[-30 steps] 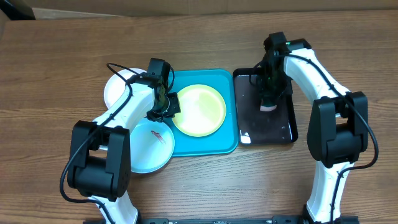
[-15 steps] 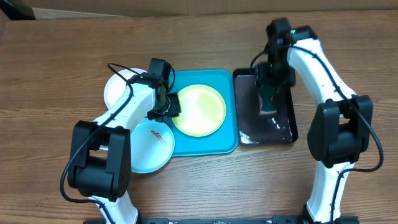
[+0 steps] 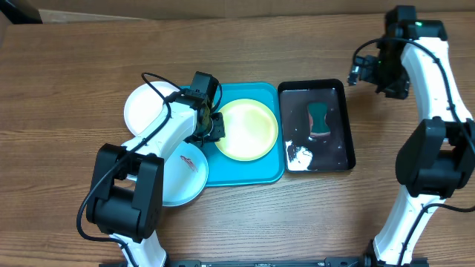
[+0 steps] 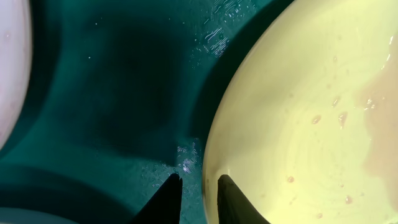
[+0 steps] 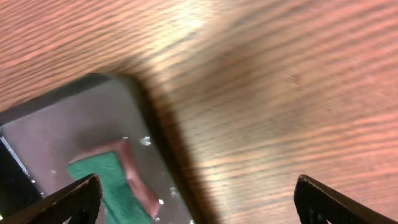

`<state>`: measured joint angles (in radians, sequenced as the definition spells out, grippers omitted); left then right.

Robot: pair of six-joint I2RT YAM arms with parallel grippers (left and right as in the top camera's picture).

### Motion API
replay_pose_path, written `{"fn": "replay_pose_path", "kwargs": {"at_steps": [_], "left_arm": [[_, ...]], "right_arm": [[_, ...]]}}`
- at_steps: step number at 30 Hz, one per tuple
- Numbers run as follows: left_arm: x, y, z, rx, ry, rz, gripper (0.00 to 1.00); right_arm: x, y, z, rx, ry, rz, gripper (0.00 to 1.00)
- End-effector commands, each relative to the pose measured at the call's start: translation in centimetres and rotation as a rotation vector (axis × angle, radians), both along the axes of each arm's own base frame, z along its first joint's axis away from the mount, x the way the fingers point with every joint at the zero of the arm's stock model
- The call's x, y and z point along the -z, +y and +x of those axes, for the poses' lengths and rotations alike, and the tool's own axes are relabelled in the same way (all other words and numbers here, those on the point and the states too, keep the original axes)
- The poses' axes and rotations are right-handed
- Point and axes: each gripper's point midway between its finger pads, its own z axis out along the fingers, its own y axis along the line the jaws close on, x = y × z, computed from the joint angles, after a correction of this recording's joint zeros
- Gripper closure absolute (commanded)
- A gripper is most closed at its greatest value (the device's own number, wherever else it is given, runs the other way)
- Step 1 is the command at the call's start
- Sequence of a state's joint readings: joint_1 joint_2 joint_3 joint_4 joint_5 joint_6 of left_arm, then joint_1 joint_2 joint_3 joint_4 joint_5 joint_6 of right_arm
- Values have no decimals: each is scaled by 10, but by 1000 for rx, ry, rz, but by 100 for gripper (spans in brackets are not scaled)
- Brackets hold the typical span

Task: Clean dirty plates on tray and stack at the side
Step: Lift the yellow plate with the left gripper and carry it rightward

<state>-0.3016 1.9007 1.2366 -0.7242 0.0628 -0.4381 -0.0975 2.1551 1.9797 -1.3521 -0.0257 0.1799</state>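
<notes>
The yellow-green plate (image 3: 249, 130) lies wet on the turquoise tray (image 3: 249, 172). My left gripper (image 3: 213, 127) is at the plate's left edge. In the left wrist view its jaws (image 4: 198, 194) are slightly apart and straddle the plate's rim (image 4: 214, 143): one finger over the tray floor (image 4: 124, 93), the other over the plate. The white plate (image 3: 142, 107) and the pale blue plate (image 3: 180, 178), which has a red smear, rest on the table left of the tray. My right gripper (image 3: 356, 72) hangs open and empty beyond the back right corner of the black tray (image 3: 343, 141).
A green sponge (image 3: 319, 119) lies in the glossy black tray with a patch of white glare (image 3: 299, 156) at its front left. In the right wrist view the sponge (image 5: 106, 180) shows at lower left, bare wooden table (image 5: 280, 112) to the right.
My right gripper let go of the sponge, opened wide and rose away to the back right. The left gripper and the yellow-green plate shifted a little right.
</notes>
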Motion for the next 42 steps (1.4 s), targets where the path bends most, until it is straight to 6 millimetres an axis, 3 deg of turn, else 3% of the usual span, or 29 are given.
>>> {"fn": "replay_pose_path", "kwargs": {"at_steps": [1, 7, 11, 15, 25, 30, 34, 42], "left_arm": [[8, 4, -4, 1, 12, 23, 78], [14, 4, -4, -18, 0, 15, 78], [14, 3, 0, -18, -18, 10, 96], [5, 2, 10, 5, -43, 9, 96], [-56, 18, 50, 11, -113, 11, 96], [-82, 16, 68, 21, -172, -1, 96], [-102, 8, 76, 46, -211, -7, 96], [-134, -28, 85, 146, -306, 19, 96]], "right_arm": [[-16, -4, 3, 13, -44, 2, 0], [-16, -6, 4, 17, -47, -1, 0], [-17, -7, 9, 18, -67, -5, 0], [-18, -7, 14, 18, -86, -7, 0], [-18, -8, 15, 18, -93, -7, 0], [-18, -8, 15, 18, -93, -7, 0], [-18, -8, 15, 18, -93, -7, 0], [-18, -8, 15, 18, -93, -7, 0]]}}
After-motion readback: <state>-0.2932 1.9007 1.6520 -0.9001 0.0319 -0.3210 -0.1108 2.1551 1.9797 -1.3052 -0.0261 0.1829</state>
